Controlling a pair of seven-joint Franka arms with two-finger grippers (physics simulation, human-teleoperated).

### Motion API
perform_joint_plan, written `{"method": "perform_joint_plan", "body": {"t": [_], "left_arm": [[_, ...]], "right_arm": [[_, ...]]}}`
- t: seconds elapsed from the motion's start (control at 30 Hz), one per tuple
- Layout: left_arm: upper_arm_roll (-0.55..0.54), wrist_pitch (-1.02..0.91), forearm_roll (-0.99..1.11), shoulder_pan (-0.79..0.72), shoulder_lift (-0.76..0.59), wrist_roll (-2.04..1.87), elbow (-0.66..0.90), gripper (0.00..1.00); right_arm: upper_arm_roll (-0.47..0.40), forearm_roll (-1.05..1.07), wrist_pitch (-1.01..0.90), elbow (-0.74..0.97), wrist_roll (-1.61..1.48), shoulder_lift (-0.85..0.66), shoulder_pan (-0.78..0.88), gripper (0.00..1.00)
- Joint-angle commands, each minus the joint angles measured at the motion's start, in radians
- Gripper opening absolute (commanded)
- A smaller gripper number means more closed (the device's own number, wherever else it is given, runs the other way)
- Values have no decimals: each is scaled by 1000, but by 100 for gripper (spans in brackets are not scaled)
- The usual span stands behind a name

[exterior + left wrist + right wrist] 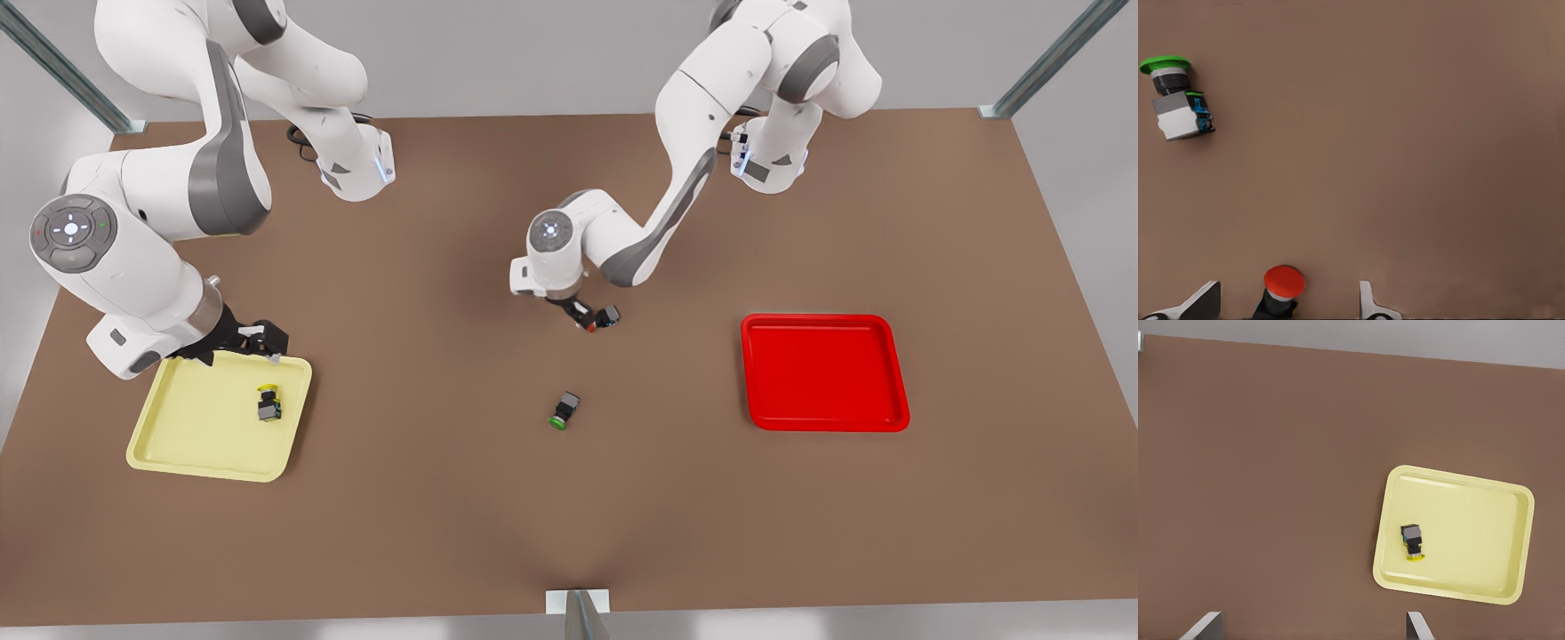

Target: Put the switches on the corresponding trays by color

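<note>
- My left end effector [594, 320] hangs mid-table, fingers apart around the red-capped switch [1283, 287]; it looks light and rigid, and I would pinch its boxy body, since the round cap looks slippery.
- My right end effector [258, 342] waits at the yellow tray's [1511, 520] far edge, fingers apart and empty; the yellow-capped switch [268, 403] lies inside the tray.
- From the front I see the red tray [889, 413] at right, bare.
- The left wrist view makes the green-capped switch [1178, 100] plain.

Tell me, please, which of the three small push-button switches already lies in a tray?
The yellow-capped switch: it lies on its side inside the pale yellow square tray. The green-capped switch lies on the bare table, and the red-capped switch sits between the left gripper's fingers.
</note>
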Motion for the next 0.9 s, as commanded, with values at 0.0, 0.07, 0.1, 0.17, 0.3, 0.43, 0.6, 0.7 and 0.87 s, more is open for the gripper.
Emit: {"method": "perform_joint_plan", "body": {"t": [0.0,0.07,0.1,0.17,0.3,0.43,0.6,0.7,0.87], "left_arm": [[0,5,5,0,5,190,3,99],[2,7,5,1,7,373,-1,98],[0,22,7,-2,16,399,-14,98],[0,53,5,-5,22,416,-40,99],[0,90,5,9,1,416,-118,99],[0,208,5,32,-114,425,-323,99],[0,269,43,51,-156,533,-412,99],[0,301,59,78,-162,537,-468,99],[0,350,57,75,-131,530,-471,99]], "right_arm": [[0,0,-1,0,0,0,0,100],[0,0,-1,0,0,0,0,100],[0,0,-1,0,0,-2,2,100],[0,0,-1,0,0,-2,2,100],[2,0,-1,0,0,0,2,100],[3,0,-1,0,0,-2,3,100],[3,0,0,0,0,0,3,100],[3,0,-1,0,0,0,11,100],[3,0,0,0,0,1,9,100]]}}
